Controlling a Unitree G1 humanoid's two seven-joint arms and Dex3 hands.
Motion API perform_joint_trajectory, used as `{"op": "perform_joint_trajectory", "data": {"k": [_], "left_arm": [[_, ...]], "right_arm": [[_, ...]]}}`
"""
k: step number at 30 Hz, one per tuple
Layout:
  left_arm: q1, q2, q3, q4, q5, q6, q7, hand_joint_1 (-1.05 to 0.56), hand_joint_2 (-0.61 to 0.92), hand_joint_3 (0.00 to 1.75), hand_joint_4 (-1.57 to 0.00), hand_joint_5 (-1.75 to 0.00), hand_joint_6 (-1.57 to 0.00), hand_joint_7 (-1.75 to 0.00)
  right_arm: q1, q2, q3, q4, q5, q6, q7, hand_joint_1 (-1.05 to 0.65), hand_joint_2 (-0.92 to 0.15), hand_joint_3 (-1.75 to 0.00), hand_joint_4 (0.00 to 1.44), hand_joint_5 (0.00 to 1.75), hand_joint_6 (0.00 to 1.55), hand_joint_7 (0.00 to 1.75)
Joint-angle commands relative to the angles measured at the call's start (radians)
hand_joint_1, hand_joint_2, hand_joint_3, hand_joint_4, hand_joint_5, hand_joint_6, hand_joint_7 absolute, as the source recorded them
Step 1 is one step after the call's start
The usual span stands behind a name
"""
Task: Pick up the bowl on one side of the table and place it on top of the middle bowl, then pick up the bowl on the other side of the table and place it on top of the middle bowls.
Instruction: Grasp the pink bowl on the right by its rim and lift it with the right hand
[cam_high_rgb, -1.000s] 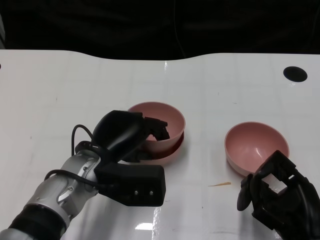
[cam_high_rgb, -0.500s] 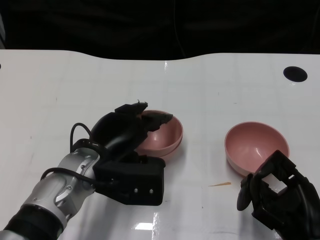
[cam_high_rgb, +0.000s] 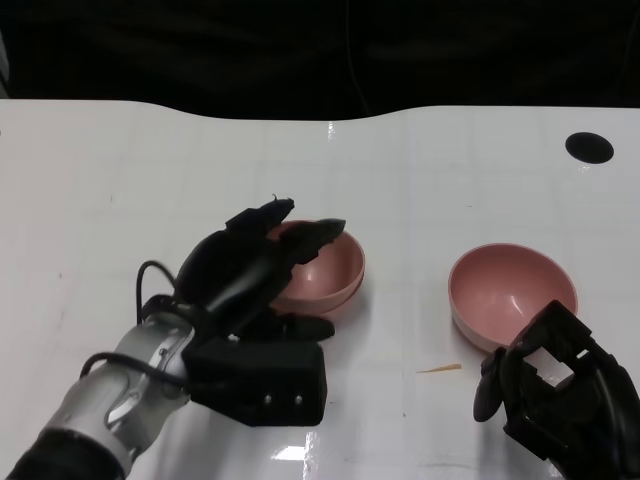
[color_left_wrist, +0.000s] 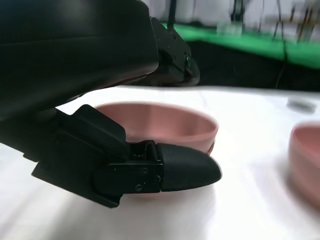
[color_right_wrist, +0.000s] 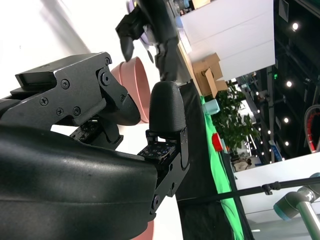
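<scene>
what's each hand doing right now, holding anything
Left hand: open, fingers spread over the middle bowl, holding nothing.
Right hand: closed, empty, beside the right bowl.

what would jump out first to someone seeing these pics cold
The left hand draws the eye first, its black fingers spread over the left rim of the pink middle bowls at the centre of the white table. Next comes the lone pink bowl to the right, with the right hand just in front of it, holding nothing. A small yellowish sliver lies between them.
</scene>
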Motion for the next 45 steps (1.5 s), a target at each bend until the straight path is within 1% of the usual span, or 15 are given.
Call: {"op": "perform_joint_trajectory", "data": {"k": [1,4,6,7,8,9,11,13,18,26,31,36,41,43,45], "left_arm": [[0.032,-0.002,0.045,-0.023,-0.027,-0.061,0.129,-0.42,0.92,0.07,-0.92,-0.1,-0.89,-0.06],[0.085,0.002,0.111,-0.067,-0.154,-0.185,0.126,-0.26,0.92,0.12,-1.18,-0.19,-1.05,-0.09],[0.105,0.004,0.135,-0.089,-0.195,-0.217,0.108,-0.14,0.92,0.22,-1.0,-0.75,-1.14,-0.09],[0.128,0.0,0.155,-0.116,-0.252,-0.24,0.078,-0.12,0.92,0.24,-0.94,-0.88,-1.16,-0.08],[0.157,0.0,0.173,-0.155,-0.314,-0.252,0.037,-0.04,0.85,0.49,-0.85,-1.13,-1.21,-0.13],[0.186,0.001,0.189,-0.198,-0.372,-0.251,-0.007,0.03,0.69,0.86,-0.74,-1.42,-1.15,-0.37],[0.242,-0.002,0.213,-0.284,-0.497,-0.223,-0.108,0.07,0.58,1.12,-0.66,-1.61,-0.92,-0.93],[0.296,-0.017,0.23,-0.354,-0.65,-0.202,-0.21,0.09,0.52,1.25,-0.64,-1.71,-0.79,-1.29],[0.413,-0.049,0.278,-0.533,-0.982,-0.051,-0.403,0.08,0.52,1.43,-0.83,-1.75,-0.75,-1.71],[0.543,-0.018,0.381,-0.716,-1.291,0.264,-0.594,0.07,0.57,1.51,-0.95,-1.75,-0.78,-1.75],[0.611,0.031,0.454,-0.737,-1.342,0.391,-0.671,0.12,0.56,1.53,-0.97,-1.75,-0.8,-1.75],[0.63,0.071,0.515,-0.681,-1.409,0.481,-0.815,0.14,0.7,1.4,-0.97,-1.75,-0.78,-1.75],[0.626,0.104,0.547,-0.647,-1.424,0.564,-0.902,0.12,0.75,1.32,-0.99,-1.75,-0.8,-1.75],[0.628,0.109,0.563,-0.641,-1.433,0.598,-0.916,0.18,0.72,1.47,-1.05,-1.75,-0.86,-1.75],[0.629,0.106,0.58,-0.637,-1.446,0.625,-0.928,0.19,0.7,1.53,-1.06,-1.75,-0.87,-1.75]], "right_arm": [[0.007,-0.004,-0.007,-0.002,0.006,-0.009,-0.005,0.03,-0.72,-1.17,0.86,1.75,0.54,1.75],[0.003,-0.011,-0.009,0.001,0.006,-0.006,-0.001,0.03,-0.72,-1.17,0.86,1.75,0.54,1.75],[0.003,-0.015,-0.008,-0.001,0.004,-0.002,-0.001,0.02,-0.72,-1.17,0.85,1.75,0.53,1.75],[0.002,-0.016,-0.01,-0.002,0.011,0.008,0.0,0.02,-0.72,-1.17,0.85,1.75,0.53,1.75],[0.001,-0.017,-0.012,-0.003,0.014,0.014,-0.001,0.02,-0.72,-1.17,0.85,1.75,0.53,1.75],[0.001,-0.016,-0.013,-0.004,0.015,0.019,-0.004,0.02,-0.72,-1.17,0.85,1.75,0.53,1.75],[0.001,-0.015,-0.015,-0.006,0.012,0.02,-0.006,0.03,-0.72,-1.17,0.85,1.75,0.54,1.75],[-0.002,-0.016,-0.018,0.002,0.026,0.016,0.014,0.04,-0.73,-1.18,0.85,1.75,0.53,1.75],[-0.001,-0.017,-0.018,0.002,0.024,0.014,0.018,0.02,-0.73,-1.15,0.84,1.75,0.53,1.75],[-0.003,-0.019,-0.02,-0.001,0.021,0.013,0.018,0.03,-0.73,-1.15,0.85,1.75,0.53,1.75],[-0.016,0.0,-0.026,0.045,-0.05,-0.143,-0.011,0.07,-0.7,-1.18,0.87,1.75,0.54,1.75],[-0.095,-0.019,-0.073,0.2,-0.234,-0.542,-0.095,0.09,-0.68,-1.16,0.87,1.75,0.55,1.75],[-0.148,-0.109,-0.104,0.228,-0.331,-0.66,-0.155,0.08,-0.82,-0.91,0.78,1.75,0.62,1.55],[-0.147,-0.141,-0.139,0.174,-0.48,-0.673,-0.246,0.0,-0.79,-0.8,0.75,1.55,0.73,1.18],[-0.15,-0.16,-0.164,0.152,-0.619,-0.705,-0.337,-0.01,-0.77,-0.74,0.76,1.42,0.8,0.97]]}}
